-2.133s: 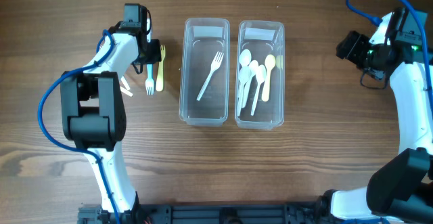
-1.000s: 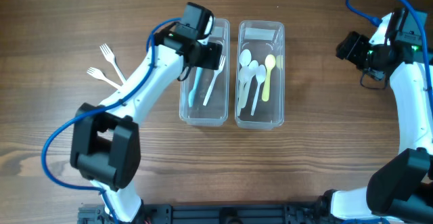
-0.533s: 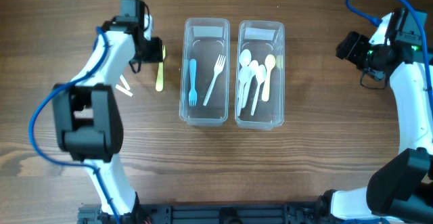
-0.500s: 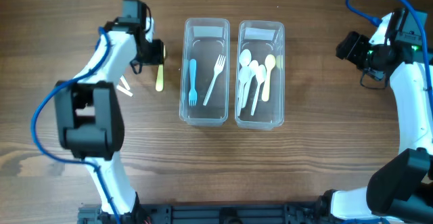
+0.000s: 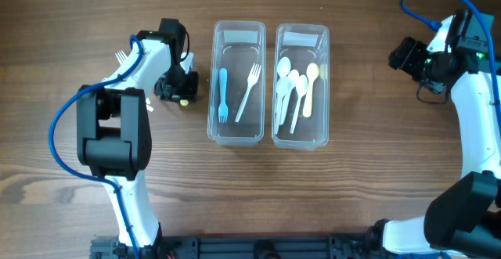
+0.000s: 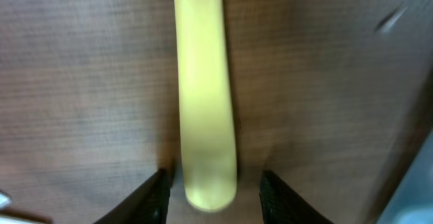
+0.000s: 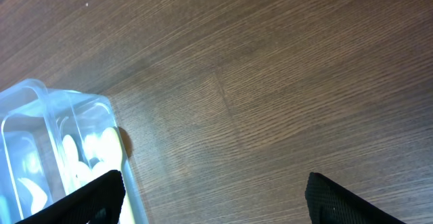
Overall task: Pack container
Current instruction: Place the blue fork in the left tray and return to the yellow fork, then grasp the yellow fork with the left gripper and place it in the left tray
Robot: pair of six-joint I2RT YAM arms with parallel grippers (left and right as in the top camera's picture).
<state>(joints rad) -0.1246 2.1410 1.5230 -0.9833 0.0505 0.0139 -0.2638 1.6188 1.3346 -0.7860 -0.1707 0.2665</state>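
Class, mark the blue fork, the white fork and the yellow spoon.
Blue fork [image 5: 222, 83]: overhead view, on its handle.
White fork [image 5: 246, 95]: overhead view, mid-handle.
Yellow spoon [image 5: 312, 72]: overhead view, on its bowl.

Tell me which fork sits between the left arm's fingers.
The yellow fork, lying on the table with its handle between the open fingers. The blue fork and the white fork lie in the left container instead.
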